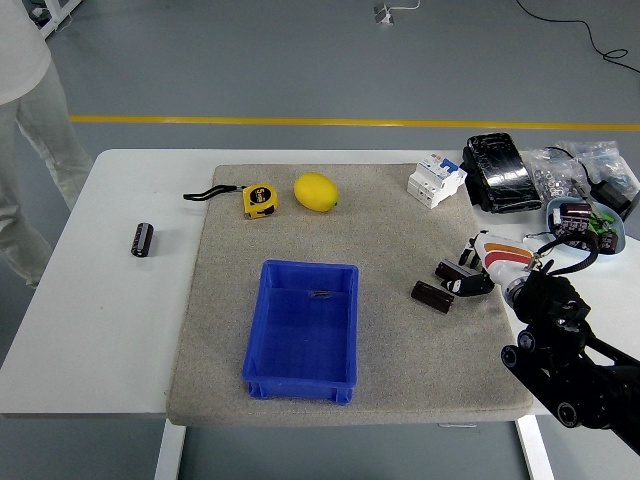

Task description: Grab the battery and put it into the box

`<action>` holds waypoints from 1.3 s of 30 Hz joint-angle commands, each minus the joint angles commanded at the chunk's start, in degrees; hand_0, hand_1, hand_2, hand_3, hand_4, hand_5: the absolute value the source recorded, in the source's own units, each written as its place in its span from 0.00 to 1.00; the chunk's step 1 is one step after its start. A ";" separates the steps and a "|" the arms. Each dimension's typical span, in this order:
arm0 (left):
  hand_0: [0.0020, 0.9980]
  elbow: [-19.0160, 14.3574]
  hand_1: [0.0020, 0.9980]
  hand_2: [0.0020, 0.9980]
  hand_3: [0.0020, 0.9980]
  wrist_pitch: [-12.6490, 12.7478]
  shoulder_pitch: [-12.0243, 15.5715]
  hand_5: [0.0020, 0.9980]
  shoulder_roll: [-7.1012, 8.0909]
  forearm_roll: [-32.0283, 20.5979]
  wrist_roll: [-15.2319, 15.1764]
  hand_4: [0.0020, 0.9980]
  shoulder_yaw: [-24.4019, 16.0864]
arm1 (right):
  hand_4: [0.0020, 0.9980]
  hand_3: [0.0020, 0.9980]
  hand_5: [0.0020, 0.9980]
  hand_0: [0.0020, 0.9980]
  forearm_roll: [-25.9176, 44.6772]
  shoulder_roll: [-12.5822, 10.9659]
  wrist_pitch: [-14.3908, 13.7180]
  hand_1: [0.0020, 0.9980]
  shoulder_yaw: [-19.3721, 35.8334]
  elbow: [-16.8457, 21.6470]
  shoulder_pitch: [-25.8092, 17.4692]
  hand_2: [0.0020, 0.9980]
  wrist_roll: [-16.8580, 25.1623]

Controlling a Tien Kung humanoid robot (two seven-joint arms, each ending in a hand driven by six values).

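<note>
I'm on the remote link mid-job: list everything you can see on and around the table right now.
batteries: 2, dark, one on mat beside right hand, one at its fingers
box: 1, blue, mat centre-front
third dark cylinder: 1, bare table, left
tape measure: 1, yellow, mat's far left
lemon: 1, yellow, mat's far edge
circuit breaker: 1, white, mat's far right corner
black pack: 1, table's far right
mat: 1, beige
table: 1, white
person: 1, in white, far left
right hand: fingers closing on a battery

A workshop or lab hall: grey painted floor (pixel 300 60) with a yellow line (pixel 300 122) beyond the white table (pixel 110 300), cables trailing.
</note>
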 joint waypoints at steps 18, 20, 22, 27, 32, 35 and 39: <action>0.63 -0.08 0.54 0.58 0.65 -0.28 -0.07 0.75 -0.10 0.77 0.31 0.65 -0.36 | 0.83 0.43 0.33 0.25 3.51 0.77 -2.70 0.36 0.02 -0.86 -0.52 0.42 1.71; 0.63 -0.09 0.54 0.58 0.65 -0.31 -0.07 0.75 -0.12 0.89 0.36 0.65 -0.44 | 0.81 0.43 0.32 0.28 4.07 0.79 -2.81 0.36 0.21 -0.87 -0.63 0.42 1.87; 0.63 -0.10 0.54 0.58 0.65 -0.34 -0.08 0.75 -0.13 0.97 0.40 0.65 -0.49 | 0.81 0.43 0.32 0.28 4.82 0.78 -2.92 0.36 0.37 -0.83 -0.74 0.42 2.03; 0.63 -0.12 0.54 0.57 0.65 -0.46 -0.01 0.75 -0.14 1.45 0.61 0.65 -0.74 | 0.80 0.43 0.31 0.29 5.71 0.69 -3.09 0.36 0.92 -0.42 -0.98 0.42 2.19; 0.63 -0.12 0.54 0.58 0.65 -0.47 0.15 0.75 -0.10 1.57 0.68 0.65 -0.87 | 0.81 0.43 0.32 0.28 4.91 0.33 -2.70 0.36 1.73 1.10 -0.98 0.42 1.85; 0.63 -0.12 0.54 0.58 0.65 -0.43 0.22 0.75 -0.04 1.56 0.68 0.65 -0.88 | 0.81 0.43 0.32 0.28 4.35 0.08 -2.54 0.36 2.03 2.26 -0.78 0.42 1.64; 0.63 -0.10 0.54 0.57 0.65 -0.48 0.38 0.75 0.13 1.96 0.78 0.65 -1.12 | 0.80 0.43 0.32 0.28 3.88 -0.34 -2.25 0.36 1.98 4.21 -0.22 0.42 1.31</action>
